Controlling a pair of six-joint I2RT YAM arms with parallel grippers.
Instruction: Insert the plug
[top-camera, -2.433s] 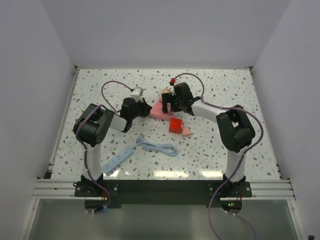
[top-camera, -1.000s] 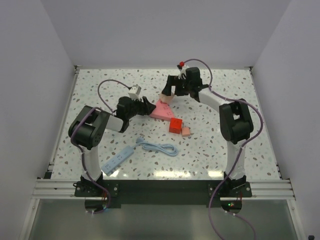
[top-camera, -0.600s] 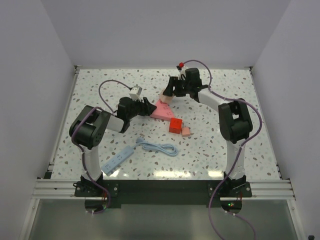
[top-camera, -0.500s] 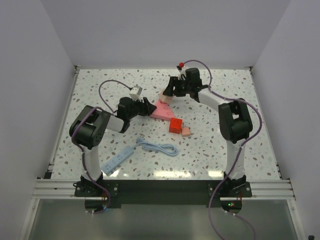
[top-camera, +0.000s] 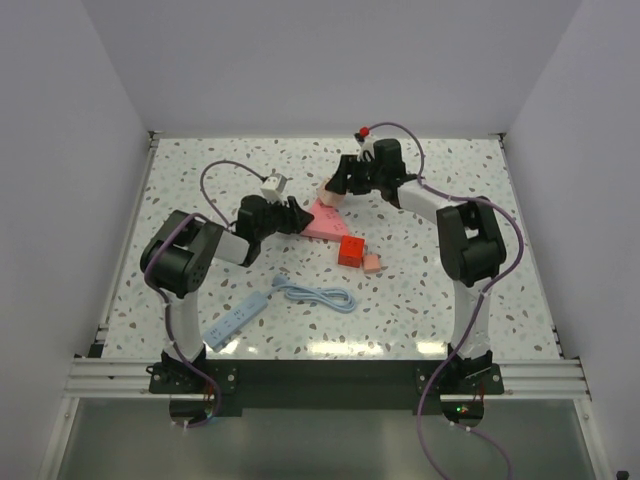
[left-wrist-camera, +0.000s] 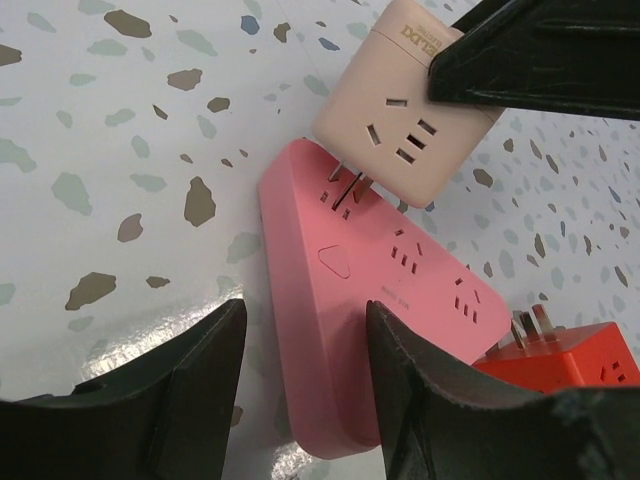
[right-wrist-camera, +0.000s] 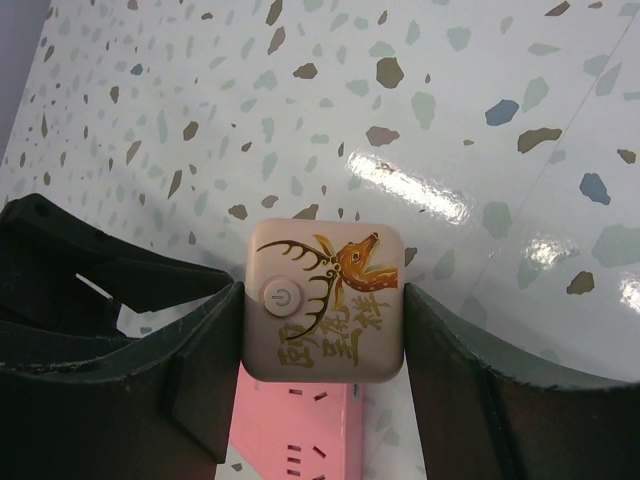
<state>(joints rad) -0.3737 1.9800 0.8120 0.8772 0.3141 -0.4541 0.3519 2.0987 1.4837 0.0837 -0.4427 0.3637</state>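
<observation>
The plug (top-camera: 371, 263), a small salmon-orange cube, lies on the table beside a red cube (top-camera: 350, 250); no gripper touches it. My right gripper (top-camera: 336, 188) (right-wrist-camera: 325, 312) is shut on a larger peach cube adapter (right-wrist-camera: 325, 300) (left-wrist-camera: 405, 105) with a deer print. That adapter is tilted, and its prongs (left-wrist-camera: 350, 187) sit in the slots at the far corner of the flat pink triangle socket (top-camera: 322, 222) (left-wrist-camera: 400, 280). My left gripper (top-camera: 293, 215) (left-wrist-camera: 305, 320) is open and straddles the triangle's near corner, with a gap at its left finger (left-wrist-camera: 190, 380).
A pale blue power strip (top-camera: 238, 320) with its coiled cable (top-camera: 320, 296) lies at the front left. The red cube (left-wrist-camera: 570, 360) sits prongs-up just right of the triangle. White walls close the table at the back and both sides.
The right gripper, wide open a second ago, has closed on the peach adapter. The left jaws have opened around the triangle. Only the left arm has stayed nearly in place.
</observation>
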